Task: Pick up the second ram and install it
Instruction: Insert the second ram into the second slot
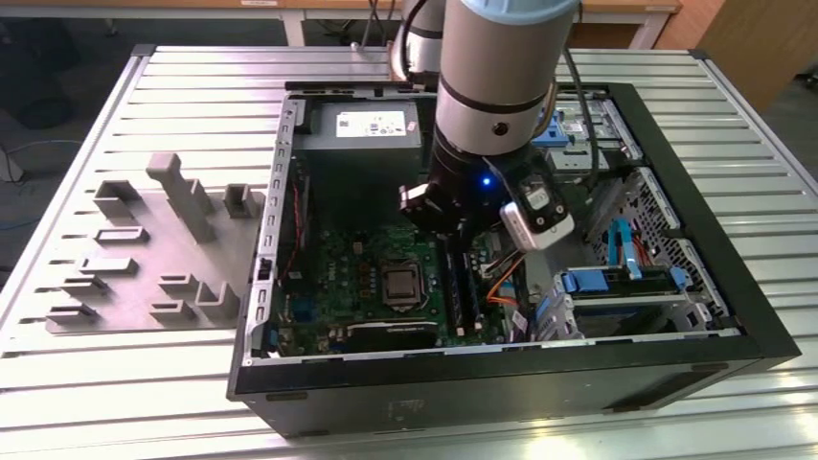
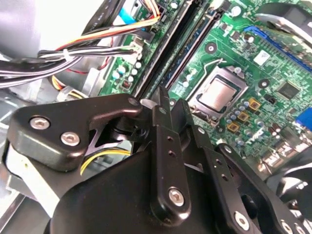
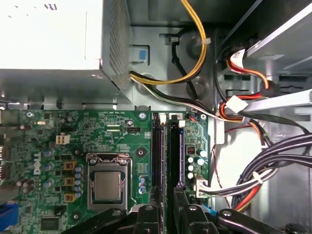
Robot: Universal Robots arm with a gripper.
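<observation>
My gripper (image 2: pixel 170 100) hangs inside the open computer case (image 1: pixel 715 287), over one end of the two black memory slots (image 3: pixel 157 151) beside the processor socket (image 3: pixel 108 187). Its black fingers (image 2: pixel 163 146) stand close together with the top edge of a ram between them. A thin blue-green edge runs along one slot, the second ram (image 3: pixel 175 151) seated upright there; the second wrist view shows the ram (image 2: pixel 187 58) leading up to the fingertips. In the exterior view the gripper (image 1: pixel 447 235) sits just above the green motherboard (image 1: pixel 371 259).
A grey moulded tray (image 1: pixel 141 259) lies on the slatted table at the exterior view's left. Bundled cables (image 3: pixel 253 165) crowd the side of the slots away from the processor. The power supply (image 1: pixel 371 125) and a drive bay with blue clips (image 1: pixel 614 278) flank the board.
</observation>
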